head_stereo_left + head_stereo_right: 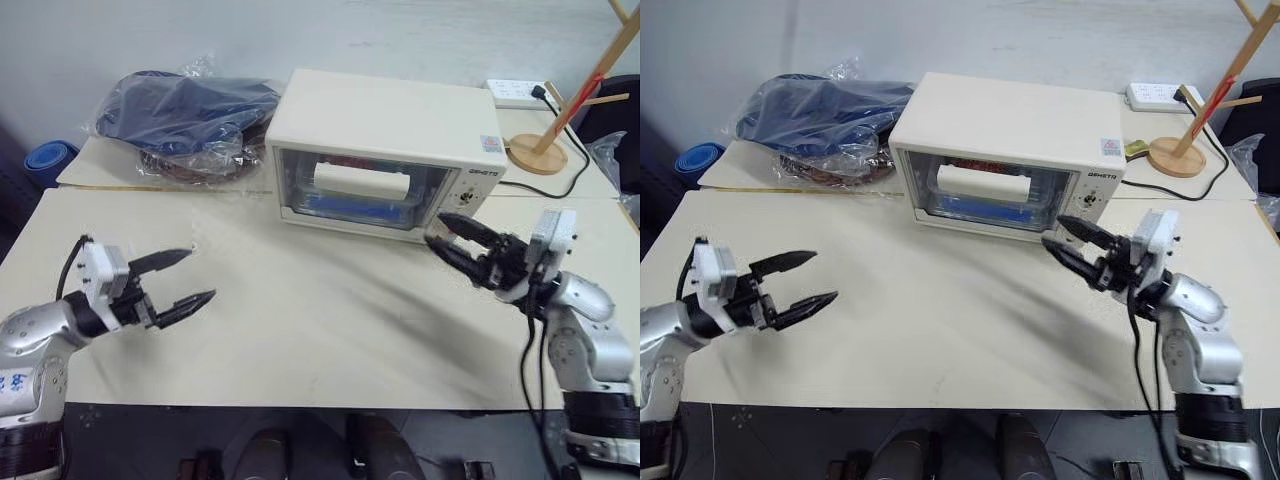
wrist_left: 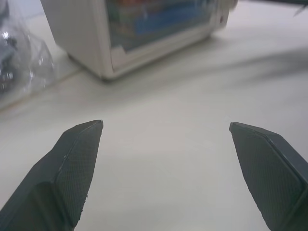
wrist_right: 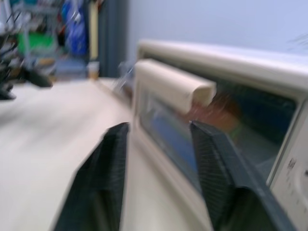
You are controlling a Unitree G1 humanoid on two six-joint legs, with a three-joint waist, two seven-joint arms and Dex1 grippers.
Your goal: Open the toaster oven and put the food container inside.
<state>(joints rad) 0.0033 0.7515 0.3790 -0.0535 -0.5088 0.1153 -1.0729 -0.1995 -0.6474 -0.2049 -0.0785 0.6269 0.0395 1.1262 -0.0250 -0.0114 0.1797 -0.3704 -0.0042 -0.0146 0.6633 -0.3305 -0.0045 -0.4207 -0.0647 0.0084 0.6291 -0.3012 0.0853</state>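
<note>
- Cream-white toaster oven (image 1: 385,150), sitting at the far middle of the beige table (image 1: 300,330), door standing closed, white bar handle (image 1: 360,182) running across the glass window, knob (image 1: 473,199) and control strip sitting on the right end of the front.
- Clear food container (image 1: 350,207) with blue edge strips, lying inside the oven behind the glass; contents blurring to a reddish patch in the right wrist view, not telling more.
- Black-fingered left gripper (image 1: 185,279), hovering over the near left part of the table, well apart from the oven, pointing roughly level toward the table's middle, fingers (image 2: 79,166) spreading wide, gripping nothing.
- Black-fingered right gripper (image 1: 448,235), hanging just before the oven's lower right front corner, near the knob, pointing toward the door; fingers (image 3: 113,168) standing partly apart, clasping nothing; contact with the oven not telling.
- Crinkly clear bag (image 1: 185,120) of dark items, lying on the table behind and to the left of the oven, just beside it.
- White power strip (image 1: 515,93) with a black plug and cable, resting at the far right.
- Round wooden stand base (image 1: 537,153) with a slanting wooden post, standing to the right of the oven, near the power strip.
- Blue round object (image 1: 48,160), showing past the table's left edge; kind not telling.
</note>
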